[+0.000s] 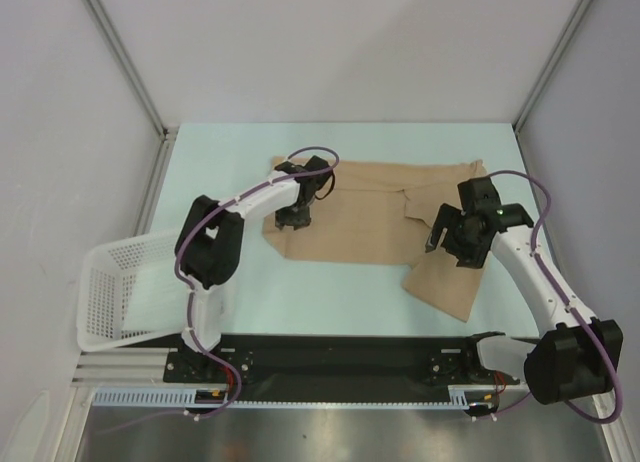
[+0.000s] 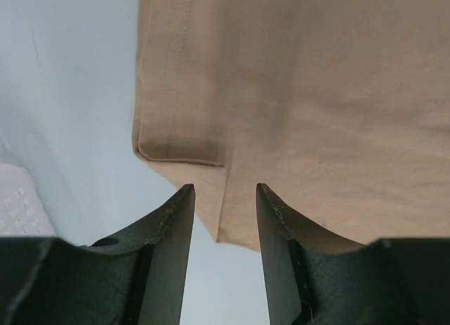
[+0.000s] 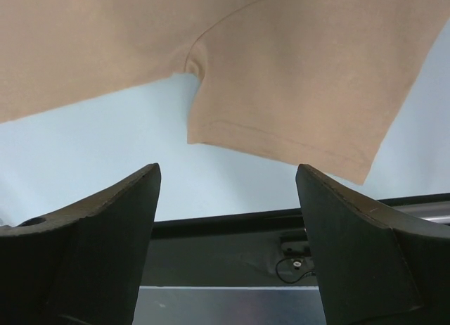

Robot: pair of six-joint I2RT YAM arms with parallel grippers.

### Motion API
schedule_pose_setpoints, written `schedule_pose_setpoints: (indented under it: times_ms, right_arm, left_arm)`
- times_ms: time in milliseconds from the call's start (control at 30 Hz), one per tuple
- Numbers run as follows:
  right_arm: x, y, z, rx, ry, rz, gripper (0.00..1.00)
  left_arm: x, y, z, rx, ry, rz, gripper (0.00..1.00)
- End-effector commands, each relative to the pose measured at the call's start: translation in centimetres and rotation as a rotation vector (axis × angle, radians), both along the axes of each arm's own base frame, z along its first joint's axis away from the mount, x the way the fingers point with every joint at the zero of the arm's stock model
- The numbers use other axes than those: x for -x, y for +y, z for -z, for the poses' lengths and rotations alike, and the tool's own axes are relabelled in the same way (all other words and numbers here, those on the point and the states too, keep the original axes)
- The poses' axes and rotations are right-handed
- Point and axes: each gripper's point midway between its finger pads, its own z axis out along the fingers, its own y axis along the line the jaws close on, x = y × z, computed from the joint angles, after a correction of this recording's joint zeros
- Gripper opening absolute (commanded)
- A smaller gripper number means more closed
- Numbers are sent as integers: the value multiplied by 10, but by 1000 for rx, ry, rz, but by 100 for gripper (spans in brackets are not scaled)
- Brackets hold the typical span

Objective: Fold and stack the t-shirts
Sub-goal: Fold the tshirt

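At the left edge of the table (image 1: pixel 330 302) sits the white basket (image 1: pixel 110 292), apart from the cloth. Our left claw (image 1: pixel 297 219) is low over the left end of the t-shirt (image 1: pixel 370 217), fingers narrowly apart, with nothing pinched that we can see. The shirt lies spread mid-table. We judge it light and limp, sure to sag and crease, so a hemmed corner is the best hold. Our right claw (image 1: pixel 450 244) hangs wide apart above the right sleeve (image 3: pixel 309 121), whose stitched hem offers a firmer pinch.
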Motion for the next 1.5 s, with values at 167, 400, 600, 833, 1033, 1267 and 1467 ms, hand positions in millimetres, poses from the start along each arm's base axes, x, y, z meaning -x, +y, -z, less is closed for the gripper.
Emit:
schedule_pose_setpoints:
  times_ms: [167, 400, 600, 833, 1033, 1267, 1467]
  right_arm:
    - [2, -9, -10, -46, -23, 23, 84]
    - [6, -20, -8, -48, -10, 40, 84]
    - [6, -25, -7, -47, -13, 45, 84]
    - [8, -25, -4, -58, -4, 51, 84]
    - [11, -28, 1, -44, 19, 72, 85]
    - [31, -41, 37, -136, 153, 283, 67]
    - [51, -64, 89, -171, 320, 497, 50]
  left_arm:
    - [4, 8, 12, -18, 35, -55, 45]
    - [9, 18, 24, -52, 55, -63, 44]
    - [10, 23, 31, -56, 64, -71, 41]
    - [11, 28, 27, -57, 49, -75, 36]
    - [11, 32, 21, -76, 39, -64, 24]
    - [20, 41, 1, -88, -4, -5, 0]
    - [31, 48, 7, -77, -39, 49, 0]
